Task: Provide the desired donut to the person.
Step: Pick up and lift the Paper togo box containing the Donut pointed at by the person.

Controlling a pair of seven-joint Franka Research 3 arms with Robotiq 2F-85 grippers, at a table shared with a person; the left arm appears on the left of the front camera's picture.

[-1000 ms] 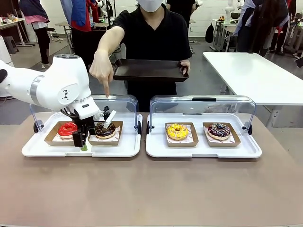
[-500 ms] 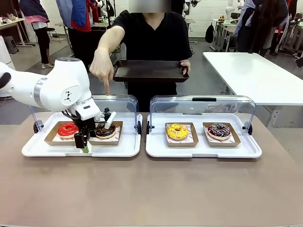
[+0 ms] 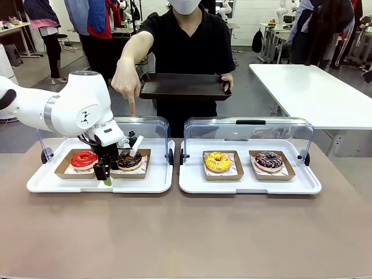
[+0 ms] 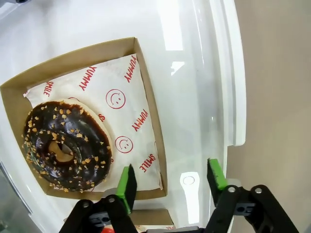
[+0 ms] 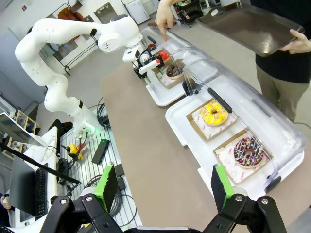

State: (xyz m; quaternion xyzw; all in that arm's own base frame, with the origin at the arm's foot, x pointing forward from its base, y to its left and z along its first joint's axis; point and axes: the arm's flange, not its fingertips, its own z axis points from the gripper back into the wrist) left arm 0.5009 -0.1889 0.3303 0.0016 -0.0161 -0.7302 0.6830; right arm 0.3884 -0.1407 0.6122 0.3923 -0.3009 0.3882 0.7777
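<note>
Setting: robotics lab in an open hall. Evidence, front view: white worktable (image 3: 314, 87) at right, desk (image 3: 14, 28) and bystanders (image 3: 96, 23) upper left. Right wrist view, lower left: floor cables (image 5: 103, 114), possibly a monitor (image 5: 22, 189).

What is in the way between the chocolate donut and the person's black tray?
The raised clear lid stands behind the donut, toward the black tray, and the person's pointing hand hangs over that lid.
</note>
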